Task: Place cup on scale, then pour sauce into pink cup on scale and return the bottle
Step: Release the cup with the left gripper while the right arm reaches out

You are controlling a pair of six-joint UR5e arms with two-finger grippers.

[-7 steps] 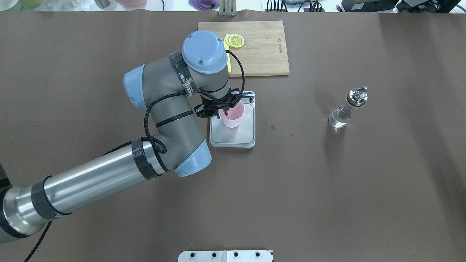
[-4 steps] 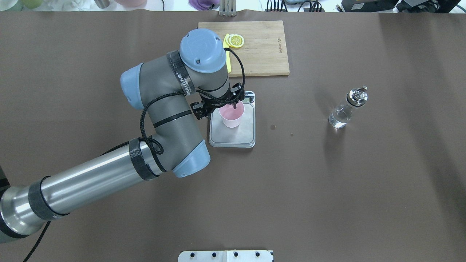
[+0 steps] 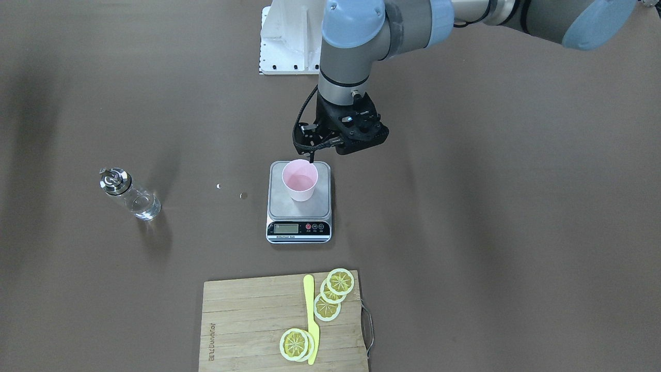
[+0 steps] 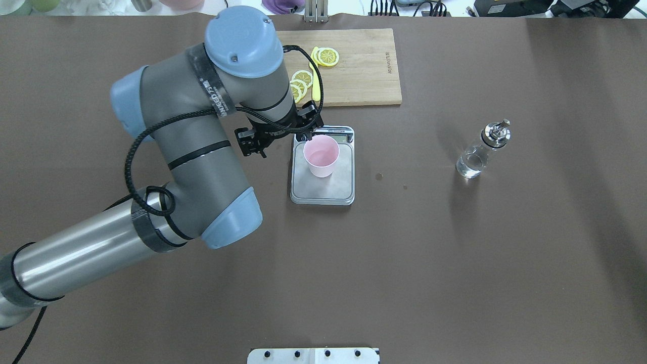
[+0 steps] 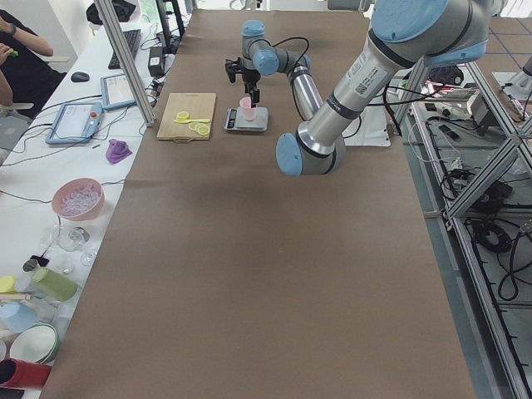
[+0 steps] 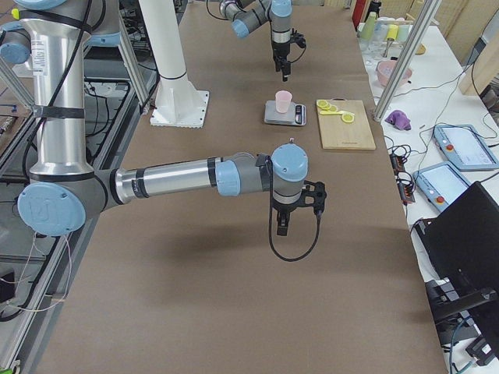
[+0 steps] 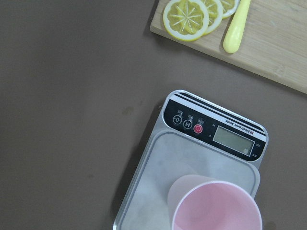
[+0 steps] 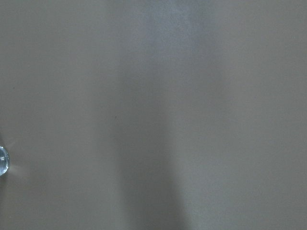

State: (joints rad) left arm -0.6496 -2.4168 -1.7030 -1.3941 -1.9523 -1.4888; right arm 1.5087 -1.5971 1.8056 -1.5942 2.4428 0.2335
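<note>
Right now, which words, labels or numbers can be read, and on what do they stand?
"Electronic Scale": small print on the scale, front strip, by its display.
"M": one scale button.
Scale display: no digits show.
Cutting board: burnt-in brand, too small to read.
Left arm's band: white print, blurred.

Long table (image 4: 455, 278) w/ dull brown cover; a few small spots (image 4: 378, 176) on it btw scale and bottle. Directly on it: scale (image 4: 328, 193) approx mid-table, wooden cutting board (image 4: 364, 76) near it on the side away from the robot w/ a gap btw them, and bottle (image 4: 477, 156) upright, well apart toward the robot's R. White mount plate (image 4: 313, 355) sits at the robot-side edge.
</note>
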